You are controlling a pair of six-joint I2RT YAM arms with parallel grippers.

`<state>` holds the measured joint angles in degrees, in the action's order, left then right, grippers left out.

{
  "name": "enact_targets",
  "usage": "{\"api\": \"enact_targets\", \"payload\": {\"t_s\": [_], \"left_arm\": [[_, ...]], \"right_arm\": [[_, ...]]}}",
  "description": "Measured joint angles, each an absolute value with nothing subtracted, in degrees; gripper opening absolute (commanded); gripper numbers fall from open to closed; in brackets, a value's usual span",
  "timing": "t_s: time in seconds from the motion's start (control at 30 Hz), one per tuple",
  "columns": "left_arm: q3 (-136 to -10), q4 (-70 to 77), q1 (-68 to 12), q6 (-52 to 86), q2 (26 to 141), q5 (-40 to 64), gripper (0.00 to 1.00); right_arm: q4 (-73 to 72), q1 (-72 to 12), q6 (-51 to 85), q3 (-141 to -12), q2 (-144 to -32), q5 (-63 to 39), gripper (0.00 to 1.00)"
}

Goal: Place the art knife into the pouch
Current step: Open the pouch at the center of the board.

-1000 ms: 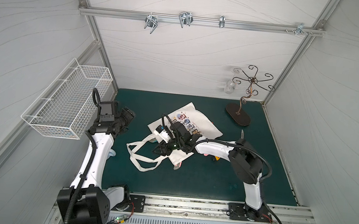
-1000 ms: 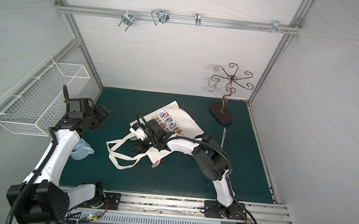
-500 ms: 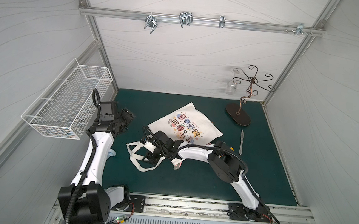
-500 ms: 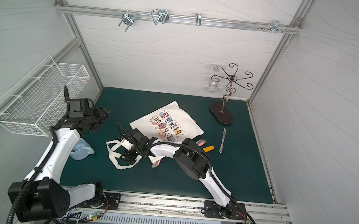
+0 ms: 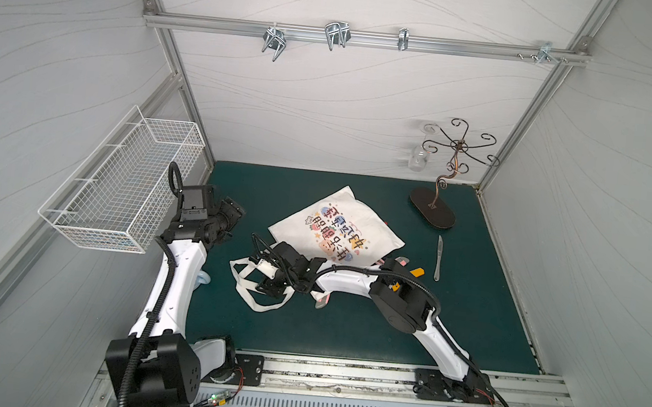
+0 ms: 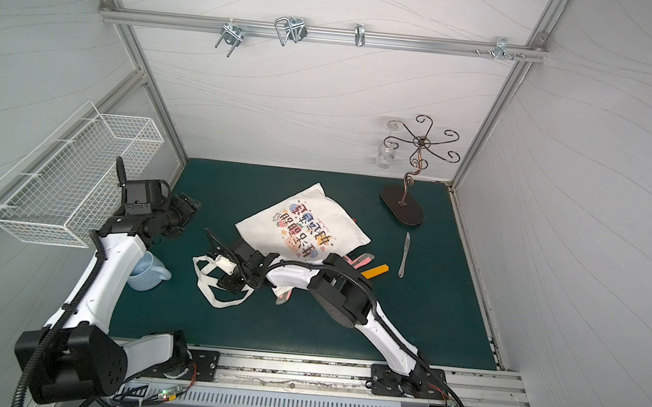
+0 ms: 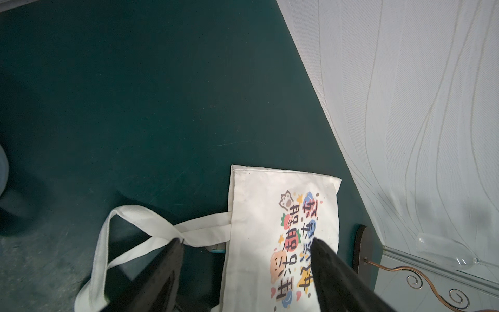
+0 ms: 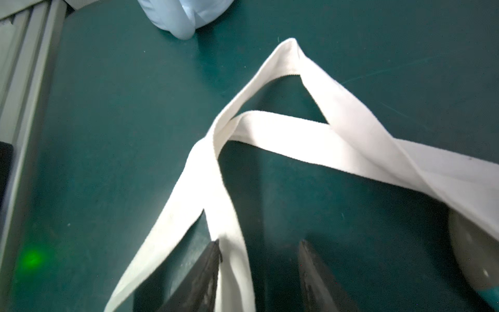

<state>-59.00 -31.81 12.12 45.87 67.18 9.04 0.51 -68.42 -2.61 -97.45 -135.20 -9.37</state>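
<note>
The pouch lies flat on the green mat, printed face up, its two straps trailing toward the front left. An orange-yellow cutter, the art knife, lies on the mat by the pouch's right edge, part hidden behind my right arm. My right gripper hangs low over the straps, jaws apart, one strap running between them along one finger. My left gripper hovers open and empty left of the pouch.
A white wire basket hangs on the left wall. A light blue mug stands front left. At the back right stands a metal stand holding a glass. A silver table knife and pink tools lie on the right.
My right gripper has swung from the pouch's mouth toward the front left, out over the straps. The left arm has hardly moved.
</note>
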Motion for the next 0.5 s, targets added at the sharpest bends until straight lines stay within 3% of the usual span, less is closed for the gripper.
{"api": "enact_targets", "payload": {"t_s": [0.13,0.33,0.5], "left_arm": [[-58.39,-31.77,12.12,45.87,66.87,9.02,0.77],[-57.93,-31.86,12.12,45.89,66.46,8.97,0.77],[-57.93,-31.88,12.12,45.93,66.15,8.71,0.77]], "right_arm": [[0.3,-70.41,-4.67,-97.27,-135.2,-5.96,0.4],[-0.82,-71.92,-6.37,-96.68,-135.2,-3.44,0.01],[-1.67,-72.01,-5.76,-96.29,-135.17,-3.25,0.0]]}}
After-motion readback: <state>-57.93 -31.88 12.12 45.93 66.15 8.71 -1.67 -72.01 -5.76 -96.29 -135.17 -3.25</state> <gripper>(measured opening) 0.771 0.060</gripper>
